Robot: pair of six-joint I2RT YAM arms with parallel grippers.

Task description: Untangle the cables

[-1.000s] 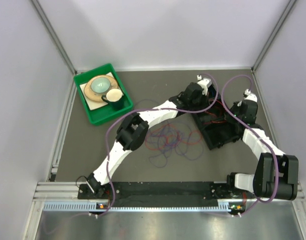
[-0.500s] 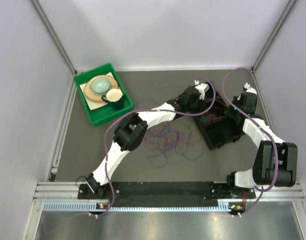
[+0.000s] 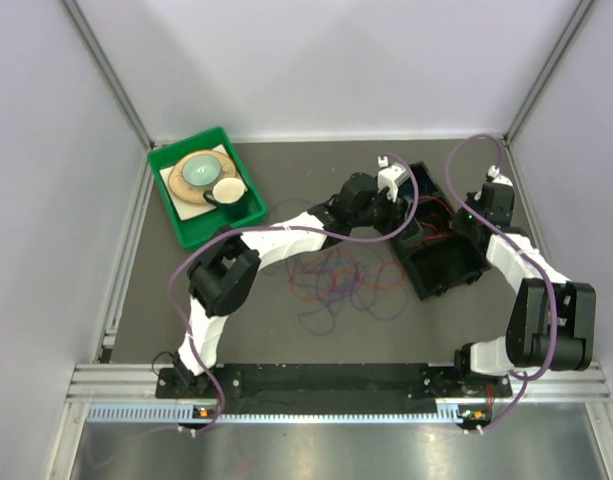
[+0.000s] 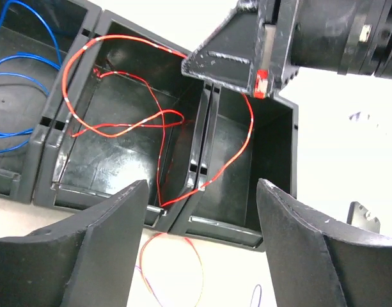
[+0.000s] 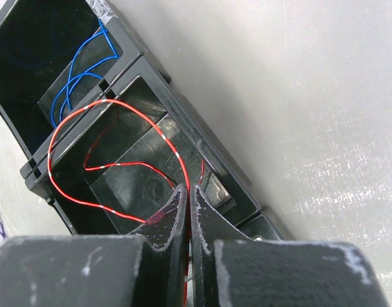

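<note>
Presently, sorting strands by colour into the black box [image 4: 199, 144], by my reading

- left gripper [image 4: 202, 185]: jaws spread wide, nothing between them, hovering over the box's near wall
- right gripper [image 5: 188, 188]: jaws pressed together, and the red cable [image 4: 119, 118] runs straight into the seam, so it looks pinched there
- red cable lies mostly in the middle compartment, but one loop crosses the divider into the next one
- blue cable [image 4: 16, 64] sits in its own compartment alongside
- remaining tangle [image 3: 336, 280] lies on the table [image 3: 186, 300] between the arms, apart from the box; green tray [image 3: 191, 238] stands far left, not involved

Doing it well: bring the pinched end over the middle compartment and lower it before letting go, so the springy loop drops in rather than straddling the divider. Lift the left jaws straight up, clear of the loop. Take the next strand from the tangle's outer edge.

Hard to make out:
- the wire is hair-thin, so the grip is inferred, not certain
- box edges are cut off in both wrist views
- strands in the tangle are too fine to count, blue and purple barely separable from above
- tray contents unclear
</note>
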